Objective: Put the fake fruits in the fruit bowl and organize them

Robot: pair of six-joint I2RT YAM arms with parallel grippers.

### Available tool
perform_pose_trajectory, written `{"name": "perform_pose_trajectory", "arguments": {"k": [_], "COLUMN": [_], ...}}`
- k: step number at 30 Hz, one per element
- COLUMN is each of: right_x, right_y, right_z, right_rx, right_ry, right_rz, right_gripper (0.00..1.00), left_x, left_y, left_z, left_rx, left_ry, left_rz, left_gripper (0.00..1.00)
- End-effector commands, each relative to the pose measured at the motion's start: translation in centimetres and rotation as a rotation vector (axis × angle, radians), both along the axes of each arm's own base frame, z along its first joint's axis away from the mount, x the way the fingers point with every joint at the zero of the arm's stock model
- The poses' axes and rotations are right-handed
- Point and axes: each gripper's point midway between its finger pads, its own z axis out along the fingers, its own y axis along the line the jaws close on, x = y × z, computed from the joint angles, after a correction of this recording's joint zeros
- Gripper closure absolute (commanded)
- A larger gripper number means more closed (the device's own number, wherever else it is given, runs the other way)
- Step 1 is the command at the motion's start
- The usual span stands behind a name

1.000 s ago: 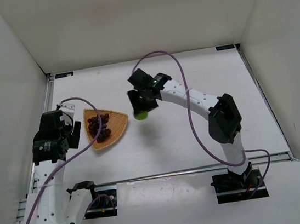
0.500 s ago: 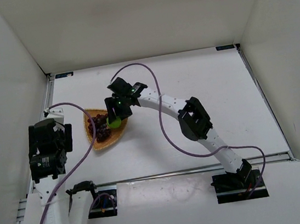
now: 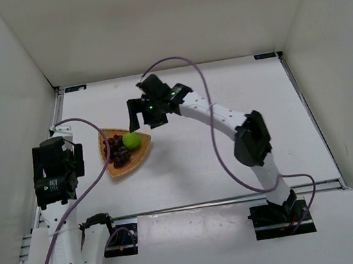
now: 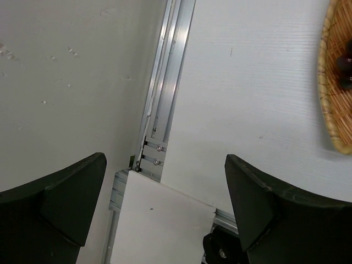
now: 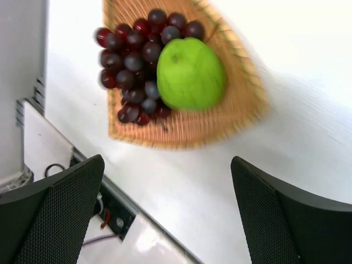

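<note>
A moment ago my right gripper (image 5: 170,220) was clamped on the green apple (image 5: 191,73), carrying it over the bare table (image 3: 233,163) short of the wicker basket (image 5: 209,126). Now those jaws stand wide apart with nothing between them, and the apple has left me. It lies in the basket, ahead of my fingertips and roughly centred on the gap between them. It rests against the bunch of dark grapes (image 5: 129,71), which sits on my left-finger side of it and partly beyond it. The wrist picture is a little smeared, so I judge I am already pulling up and back from the drop. From above, I hang just beyond the basket's far edge, clear of both fruits. My left gripper (image 4: 165,214) has not changed its state: jaws spread wide, holding nothing, drawn in toward its own side wall. Only a sliver of the basket's rim shows off its right finger, well apart from the tips. With grapes and apple both inside the rim, I reckon the placing is done. What could remain is a nudge to settle them, and I see no fruit left outside.
</note>
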Motion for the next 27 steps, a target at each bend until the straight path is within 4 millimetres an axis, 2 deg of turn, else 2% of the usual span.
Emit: {"name": "perform_pose_trajectory", "arguments": {"k": [1,2,3,4,5,6,7,8,9,10,12,13,14,15,16,18,19,27], "right_x": [2.1,1.6,1.4,2.0,1.3,1.0,1.3,1.3,1.5,0.6,-0.3,-1.3,-2.0,-2.4,-3.0,-3.9,-4.0,-4.2], "right_y": [-7.3,-9.5,-11.6,-14.2,-17.4,-19.7,-23.7,-26.1,-30.9,-33.9,-38.6,-42.2,-43.7,-46.0,-46.8,-48.3,-48.6,-48.2], "right_z": [7.9,10.1,10.0,9.9,9.9,9.6,11.1,10.7,7.7,7.9,6.0,4.4,3.7,3.4,3.5,2.5,2.8,2.4], "right_rx": [-0.008,-0.007,-0.044,-0.076,-0.111,-0.137,-0.131,-0.151,-0.229,-0.244,-0.298,-0.325,-0.337,-0.349,-0.345,-0.351,-0.352,-0.337], "right_ry": [-0.151,-0.187,-0.190,-0.200,-0.216,-0.211,-0.234,-0.237,-0.172,-0.180,-0.132,-0.083,-0.057,-0.044,-0.050,-0.019,-0.032,-0.017], "right_rz": [-0.140,-0.168,-0.195,-0.239,-0.296,-0.335,-0.424,-0.468,-0.572,-0.632,-0.733,-0.825,-0.858,-0.924,-0.957,-1.000,-1.004,-0.989], "right_gripper": [0.00,0.00,0.00,0.00,0.00,0.00,0.00,0.00,0.00,0.00,0.00,0.00,0.00,0.00,0.00,0.00,0.00,0.00], "left_x": [0.1,0.2,-0.2,-0.5,-0.6,-0.8,-1.0,-1.0,-1.1,-1.0,-0.9,-0.8,-0.6,-0.5,-0.6,-0.6,-0.6,-0.6], "left_y": [0.7,0.9,1.1,1.4,1.4,1.5,1.4,1.3,1.3,1.2,1.0,1.0,0.8,0.6,0.5,0.5,0.5,-0.1], "left_z": [-0.1,-0.4,-0.8,-1.3,-1.8,-2.0,-2.4,-2.5,-2.3,-2.4,-2.5,-2.0,-1.7,-1.8,-1.9,-1.9,-1.9,-2.4], "left_rx": [0.000,0.001,0.000,-0.005,-0.011,-0.020,-0.034,-0.041,-0.048,-0.068,-0.086,-0.085,-0.099,-0.107,-0.114,-0.114,-0.114,-0.148], "left_ry": [-0.065,-0.071,-0.075,-0.088,-0.085,-0.093,-0.102,-0.108,-0.125,-0.135,-0.143,-0.155,-0.170,-0.171,-0.166,-0.166,-0.166,-0.151], "left_rz": [0.075,0.091,0.117,0.152,0.169,0.187,0.199,0.206,0.211,0.220,0.218,0.217,0.211,0.202,0.208,0.208,0.208,0.187], "left_gripper": [0.00,0.00,0.00,0.00,0.00,0.00,0.00,0.00,0.00,0.00,0.00,0.00,0.00,0.00,0.00,0.00,0.00,0.00]}}
